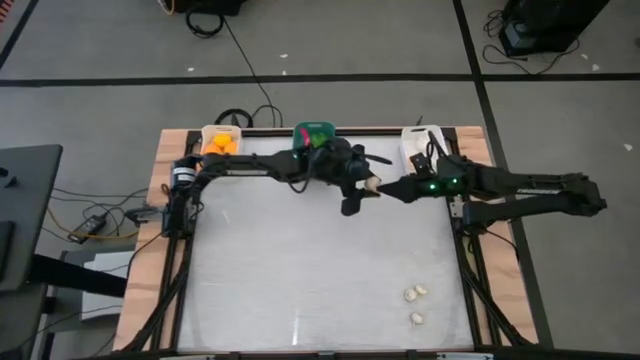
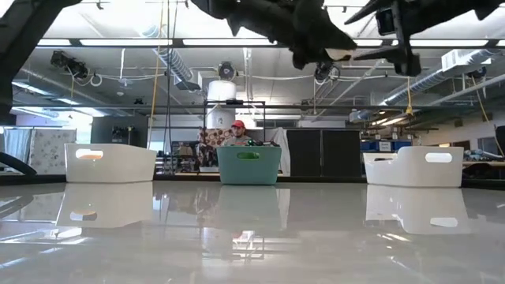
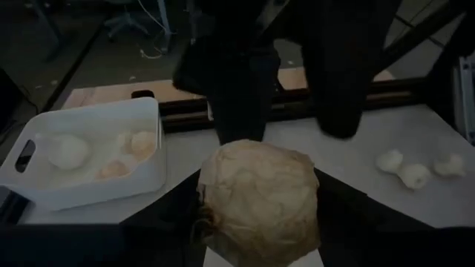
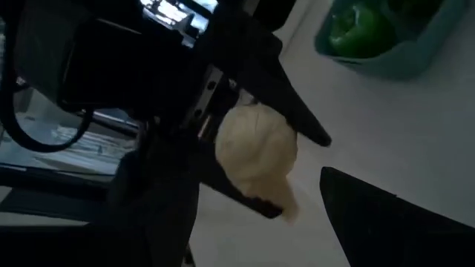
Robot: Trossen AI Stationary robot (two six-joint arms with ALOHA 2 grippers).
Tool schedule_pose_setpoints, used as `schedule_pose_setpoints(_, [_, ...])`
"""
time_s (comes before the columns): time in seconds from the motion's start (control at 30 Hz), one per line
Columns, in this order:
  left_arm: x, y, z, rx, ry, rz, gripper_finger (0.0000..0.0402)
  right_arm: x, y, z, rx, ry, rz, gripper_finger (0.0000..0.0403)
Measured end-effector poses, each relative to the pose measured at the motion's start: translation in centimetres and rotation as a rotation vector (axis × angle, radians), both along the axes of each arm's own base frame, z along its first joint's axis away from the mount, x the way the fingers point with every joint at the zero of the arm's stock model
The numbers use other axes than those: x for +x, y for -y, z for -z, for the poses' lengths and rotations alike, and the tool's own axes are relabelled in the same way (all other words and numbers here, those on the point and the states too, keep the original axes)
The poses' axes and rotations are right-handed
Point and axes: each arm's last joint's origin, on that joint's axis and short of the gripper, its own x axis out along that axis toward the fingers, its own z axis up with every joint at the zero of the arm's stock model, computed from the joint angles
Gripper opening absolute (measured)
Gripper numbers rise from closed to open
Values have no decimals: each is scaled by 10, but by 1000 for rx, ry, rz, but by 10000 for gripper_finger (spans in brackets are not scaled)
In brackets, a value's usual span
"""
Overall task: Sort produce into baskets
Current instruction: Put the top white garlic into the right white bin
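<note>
Midair above the far half of the glossy white bench (image 1: 300, 260), a pale beige, papery-skinned garlic bulb (image 3: 258, 199) is held between the two arms; the left end effector (image 1: 366, 186) is pinched on the bulb, its dark fingers (image 3: 167, 222) closed against either side, while the right end effector (image 1: 384, 190) is stopped just beside it with its fingers (image 4: 386, 215) part open and the bulb between them; whether those fingers touch the bulb cannot be told. A handover from left arm to right appears to be the step in hand. Along the far edge three bins are lined up: a white rectangular plastic basket with orange fruits (image 1: 222, 141) at the left, a teal-green plastic basket holding green peppers (image 1: 314, 133) in the middle, and a white plastic basket with pale bulbs already in it (image 3: 82, 159) at the right; the last is judged to be the destination. Three more small pale bulbs (image 1: 415, 302) are left lying near the front right corner of the bench. For a clean transfer, the spread fingers should be brought around the bulb's widest part, clear of the fingers already on it, and closed gently, since the dry skin looks slippery and the shape lumpy; the left grip should be released only once the right hold is firm; the bulb can then be carried the short way to the right-hand basket and lowered inside before release.
</note>
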Motion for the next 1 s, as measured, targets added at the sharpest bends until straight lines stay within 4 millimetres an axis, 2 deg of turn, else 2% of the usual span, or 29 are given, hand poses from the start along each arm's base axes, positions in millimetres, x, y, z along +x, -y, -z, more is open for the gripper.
schedule_pose_setpoints(0.17, [-9,2,-18,3,33,13,198,13,2,-4,-56,76,-4,291])
schedule_pose_setpoints(0.3, [-11,6,-18,0,10,18,198,21,2,-2,-53,90,-25,291])
schedule_pose_setpoints(0.57, [-12,25,-15,-14,-49,48,198,39,-2,5,-36,97,-84,284])
schedule_pose_setpoints(0.73, [-11,38,-15,-46,-52,36,198,47,-9,8,-5,106,-144,259])
schedule_pose_setpoints(0.9, [-11,48,-15,-84,-65,17,198,47,-13,9,6,101,-166,218])
schedule_pose_setpoints(1.0, [-11,58,-15,-93,-79,34,198,46,-14,8,15,107,-199,209])
